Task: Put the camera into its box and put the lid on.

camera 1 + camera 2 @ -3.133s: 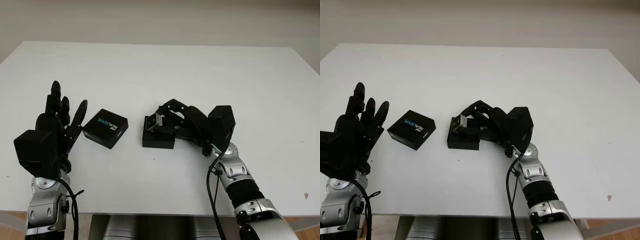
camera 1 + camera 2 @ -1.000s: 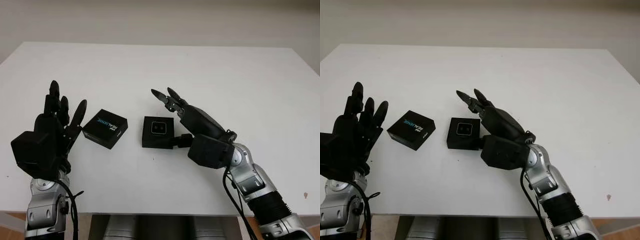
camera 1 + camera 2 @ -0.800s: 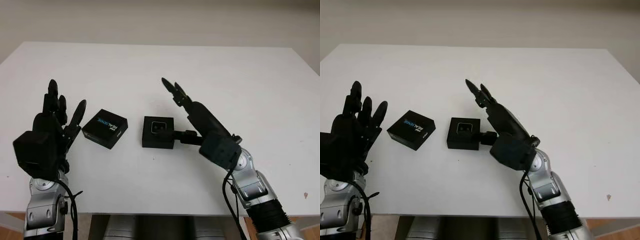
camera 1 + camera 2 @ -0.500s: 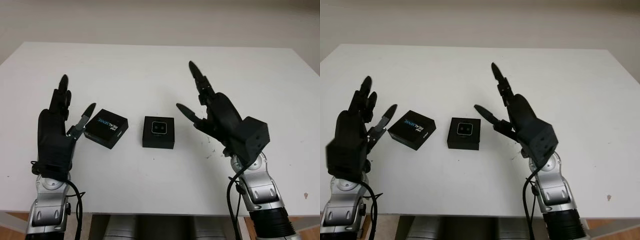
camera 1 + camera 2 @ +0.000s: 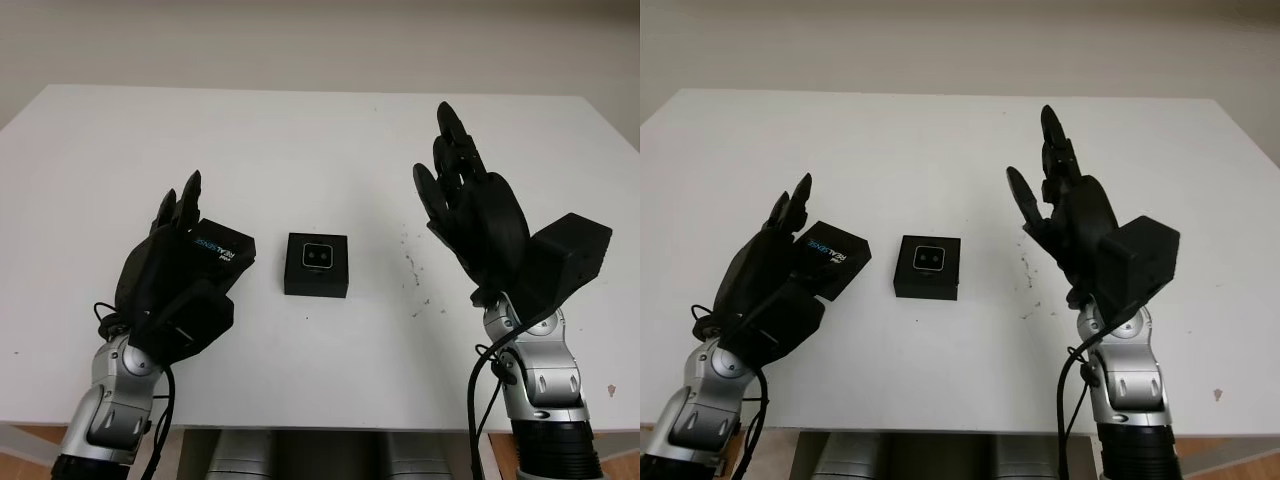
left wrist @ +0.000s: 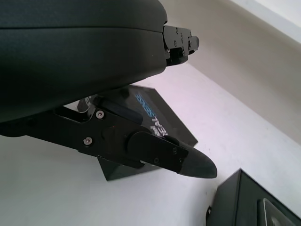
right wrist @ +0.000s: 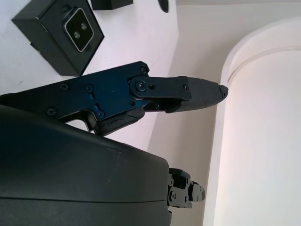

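Note:
The black box (image 5: 317, 266) sits open in the middle of the white table, with the camera (image 5: 318, 256) lying inside it, lenses up. Its black lid (image 5: 222, 250), printed with blue and white lettering, lies flat to the left of the box. My left hand (image 5: 183, 228) is open and reaches over the lid's near left part; in the left wrist view its thumb (image 6: 186, 162) hovers in front of the lid (image 6: 157, 121), with no grasp visible. My right hand (image 5: 442, 162) is open, raised above the table to the right of the box, holding nothing.
The white table (image 5: 300, 140) stretches wide behind and beside the box. A few small dark specks (image 5: 417, 281) mark the tabletop between the box and my right arm. The table's front edge runs just below both forearms.
My right hand let go of the camera in the box, then lifted away to the right. My left hand came down and to the right over the lid.

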Controlling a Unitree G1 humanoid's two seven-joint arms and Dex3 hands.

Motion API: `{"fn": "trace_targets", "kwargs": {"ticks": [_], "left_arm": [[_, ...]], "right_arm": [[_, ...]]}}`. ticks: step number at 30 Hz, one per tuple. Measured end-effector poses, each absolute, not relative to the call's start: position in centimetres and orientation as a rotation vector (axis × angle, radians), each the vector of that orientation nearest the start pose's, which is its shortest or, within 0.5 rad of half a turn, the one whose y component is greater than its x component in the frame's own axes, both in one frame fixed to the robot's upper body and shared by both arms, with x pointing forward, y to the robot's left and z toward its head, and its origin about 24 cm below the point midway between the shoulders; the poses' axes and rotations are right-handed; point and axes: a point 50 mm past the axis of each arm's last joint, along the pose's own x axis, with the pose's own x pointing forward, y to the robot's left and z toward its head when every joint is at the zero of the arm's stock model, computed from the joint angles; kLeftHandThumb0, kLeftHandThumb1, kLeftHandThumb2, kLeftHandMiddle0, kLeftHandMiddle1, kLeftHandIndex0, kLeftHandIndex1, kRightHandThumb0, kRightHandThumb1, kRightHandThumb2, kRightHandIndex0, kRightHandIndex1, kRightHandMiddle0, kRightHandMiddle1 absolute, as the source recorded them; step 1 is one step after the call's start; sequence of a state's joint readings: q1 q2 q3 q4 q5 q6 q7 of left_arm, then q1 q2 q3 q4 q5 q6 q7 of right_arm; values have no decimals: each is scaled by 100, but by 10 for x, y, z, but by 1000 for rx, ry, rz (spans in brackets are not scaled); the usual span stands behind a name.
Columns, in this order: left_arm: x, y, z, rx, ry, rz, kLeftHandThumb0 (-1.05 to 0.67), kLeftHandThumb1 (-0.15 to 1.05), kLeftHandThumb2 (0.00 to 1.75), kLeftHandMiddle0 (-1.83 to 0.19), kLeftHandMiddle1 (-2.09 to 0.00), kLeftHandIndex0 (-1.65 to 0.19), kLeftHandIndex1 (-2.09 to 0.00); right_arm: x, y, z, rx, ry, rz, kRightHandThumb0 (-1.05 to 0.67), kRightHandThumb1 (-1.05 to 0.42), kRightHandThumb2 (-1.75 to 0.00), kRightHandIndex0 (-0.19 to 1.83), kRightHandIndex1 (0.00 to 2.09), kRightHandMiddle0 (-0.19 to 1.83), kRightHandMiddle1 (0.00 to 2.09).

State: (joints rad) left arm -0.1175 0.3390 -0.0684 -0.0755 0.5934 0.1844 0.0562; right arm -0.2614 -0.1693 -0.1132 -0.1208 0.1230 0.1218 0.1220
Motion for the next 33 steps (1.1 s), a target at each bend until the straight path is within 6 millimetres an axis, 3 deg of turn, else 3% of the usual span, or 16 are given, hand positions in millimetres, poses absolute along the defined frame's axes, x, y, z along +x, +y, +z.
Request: {"fn": "trace_targets", "kwargs": {"ticks": [19, 31, 32, 33], "left_arm": [[278, 193, 76, 1101, 55, 247, -64, 99, 5, 19, -1, 15, -5], [281, 196, 79, 1044, 69, 193, -39, 95, 5, -13, -13, -20, -11], [281, 196, 80, 1047, 75, 192, -37, 95, 5, -8, -29, -24, -9], [282, 196, 81, 1049, 80, 191, -33, 95, 5, 8, -79, -29, -8]], "right_arm": [[291, -176, 129, -41, -250, 54, -60, -105, -42, -16, 6, -11, 5], [290, -172, 131, -36, -246, 54, -60, -105, -43, -15, 6, -9, 6], [289, -172, 132, -36, -248, 55, -60, -105, -43, -15, 6, -9, 6], [289, -171, 132, -36, -249, 55, -60, -105, -43, -15, 6, -10, 6]]}}
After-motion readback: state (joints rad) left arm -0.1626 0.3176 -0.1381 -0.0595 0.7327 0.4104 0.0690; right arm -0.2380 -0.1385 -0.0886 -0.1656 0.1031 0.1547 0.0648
